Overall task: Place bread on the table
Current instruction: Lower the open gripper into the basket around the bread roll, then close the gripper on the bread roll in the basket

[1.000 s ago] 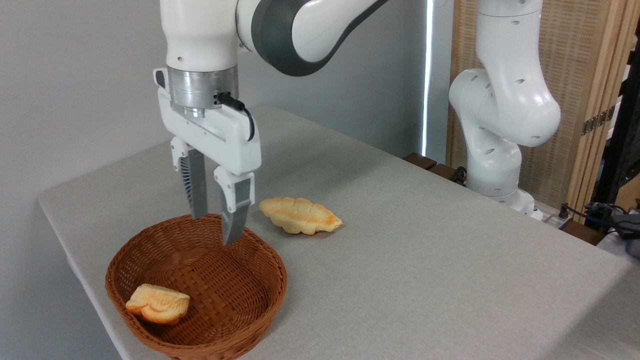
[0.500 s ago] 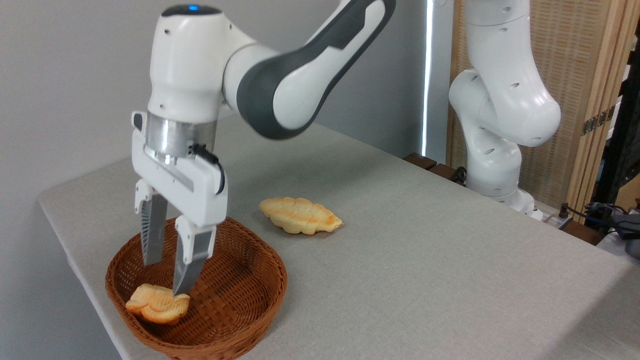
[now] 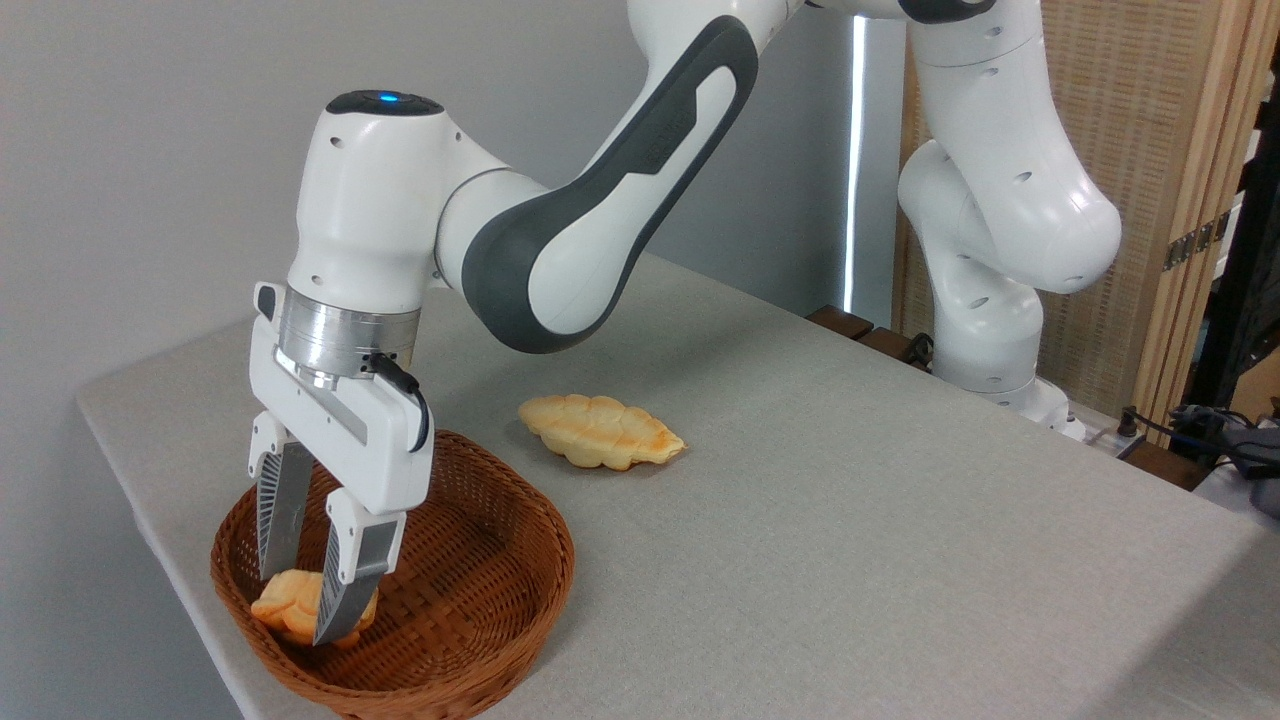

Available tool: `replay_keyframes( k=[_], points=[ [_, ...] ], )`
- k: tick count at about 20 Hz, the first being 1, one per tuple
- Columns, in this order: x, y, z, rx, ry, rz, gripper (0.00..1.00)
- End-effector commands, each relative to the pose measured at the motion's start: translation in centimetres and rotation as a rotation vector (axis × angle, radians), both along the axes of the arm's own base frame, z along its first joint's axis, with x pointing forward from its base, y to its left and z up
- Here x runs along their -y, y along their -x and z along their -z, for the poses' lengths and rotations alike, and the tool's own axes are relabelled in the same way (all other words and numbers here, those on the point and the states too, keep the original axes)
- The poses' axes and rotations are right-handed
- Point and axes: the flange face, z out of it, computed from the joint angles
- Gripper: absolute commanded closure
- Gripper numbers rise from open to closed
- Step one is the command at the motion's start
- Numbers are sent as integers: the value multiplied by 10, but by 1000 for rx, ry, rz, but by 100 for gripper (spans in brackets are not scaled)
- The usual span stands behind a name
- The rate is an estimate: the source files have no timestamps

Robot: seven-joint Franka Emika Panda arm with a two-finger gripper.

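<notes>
Camera view: the arm reaches down left, gripper (image 3: 300,608) inside the basket (image 3: 480,560). Its parted fingers straddle the bread (image 3: 285,608), not visibly clamped.

A large rectangular table (image 3: 850,520) with a light grey fabric-textured top and rounded corners carries two things directly. A round brown woven wicker basket (image 3: 480,630) sits at its front left edge. A long flat braided golden bread (image 3: 600,431) lies nearer the middle, just beyond the basket.

bright, even | sharp focus | soft shadows (window strip (image 3: 857,150) glares)
</notes>
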Motion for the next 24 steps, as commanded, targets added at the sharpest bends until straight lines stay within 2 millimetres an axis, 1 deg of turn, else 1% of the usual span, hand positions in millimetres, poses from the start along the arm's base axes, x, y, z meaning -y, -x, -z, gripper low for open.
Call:
replay_keyframes(
  k=[1,7,8,9,11,12,13,24],
  points=[
    [9,-2,6,8,-14,13,0],
    [18,-1,8,7,-34,40,0],
    [18,-1,8,5,-36,42,1],
    [18,0,9,6,-53,54,17],
    [19,0,12,9,-116,91,40],
    [20,0,12,10,-121,95,50],
    [19,0,12,10,-124,96,57],
    [22,1,12,4,-120,93,57]
  ],
)
